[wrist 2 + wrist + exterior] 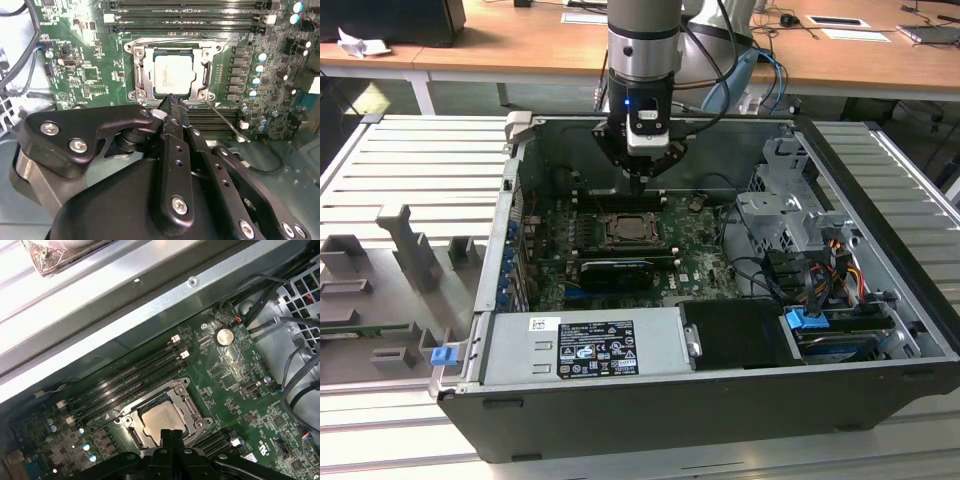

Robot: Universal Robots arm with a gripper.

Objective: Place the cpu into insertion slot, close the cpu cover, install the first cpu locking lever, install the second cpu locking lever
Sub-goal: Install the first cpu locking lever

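Note:
The cpu (172,75) lies flat in the insertion slot (172,49), pale metal face up, on the green board inside the open case. The cpu cover (138,75) lies down around it as a silver frame. A thin wire lever (226,121) sticks out slantwise from one corner of the socket, away from the frame. My gripper (170,101) is shut with nothing between its black fingers, its tip just over the socket's edge beside the chip. The exterior view shows the gripper (638,182) hanging above the socket (632,231). In the first wrist view the fingertips (167,434) overlap the cpu (157,420).
Long black memory slots (190,7) run along one side of the socket and more (210,120) on the other. The case's metal wall (150,305) rises close by. A drive cage (785,215) with cable bundles (820,280) stands at the exterior view's right, a power supply (585,348) in front.

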